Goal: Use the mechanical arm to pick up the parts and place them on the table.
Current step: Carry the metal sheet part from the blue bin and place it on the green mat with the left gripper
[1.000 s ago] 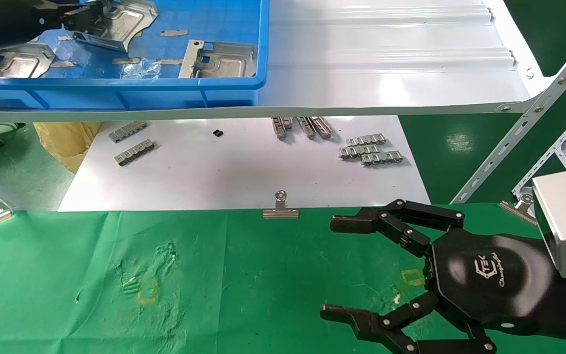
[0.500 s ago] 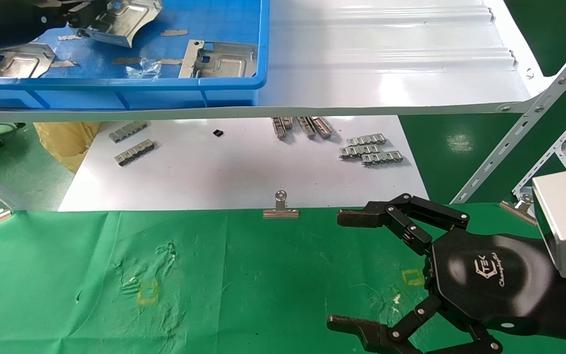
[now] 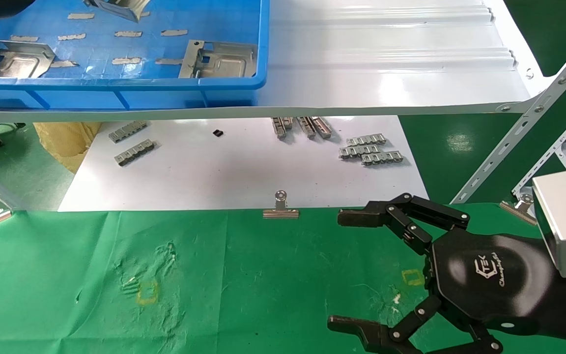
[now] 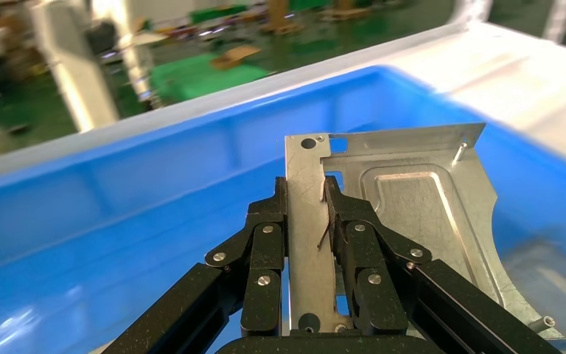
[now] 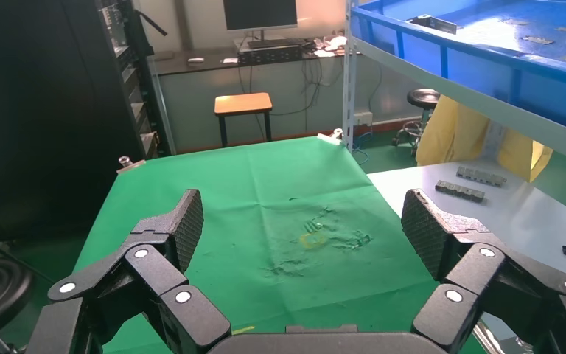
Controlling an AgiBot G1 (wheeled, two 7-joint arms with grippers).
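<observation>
Open green table (image 3: 263, 275) ahead, blocked only at right by spread right gripper (image 3: 356, 270). Above, blue bin (image 3: 165, 93) walls hemming in left gripper (image 4: 309, 221) clamping part (image 4: 405, 214).

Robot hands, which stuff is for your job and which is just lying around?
For the job:
- left gripper, jaws shut on held plate
- two plates in blue bin
- green table

Lying around:
- link strips
- binder clip
- right gripper, open, idle

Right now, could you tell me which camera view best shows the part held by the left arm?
The left wrist view: the left gripper clamps the part's folded edge. The head view shows only its corner; the right wrist view hardly shows it.
</observation>
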